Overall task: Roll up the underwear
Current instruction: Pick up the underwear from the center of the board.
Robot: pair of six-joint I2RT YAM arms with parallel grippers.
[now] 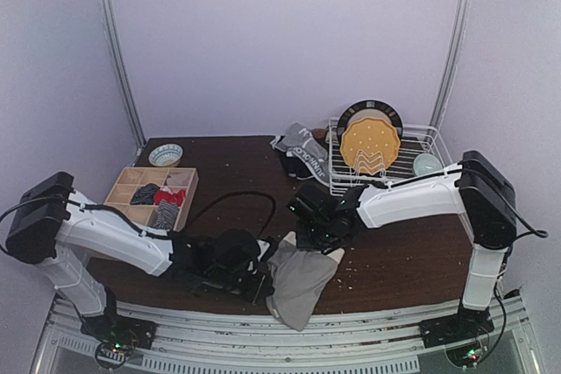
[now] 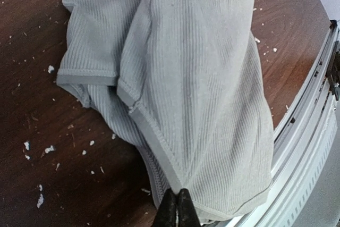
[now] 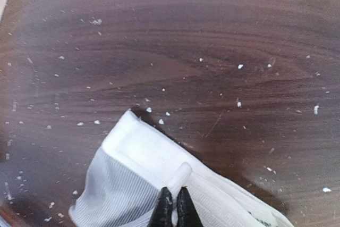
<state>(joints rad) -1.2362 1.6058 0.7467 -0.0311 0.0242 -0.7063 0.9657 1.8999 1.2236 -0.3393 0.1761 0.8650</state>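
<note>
Both jaws low, tight on underwear (image 2: 202,78)

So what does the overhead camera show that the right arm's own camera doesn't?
Only the overhead view: the dish rack holding a yellow plate, the wooden divider box, and a second heap of underwear beside the rack. Only the right wrist view: a close look at the right gripper shut on the white waistband. Both: the grey underwear lying on the brown table.
</note>
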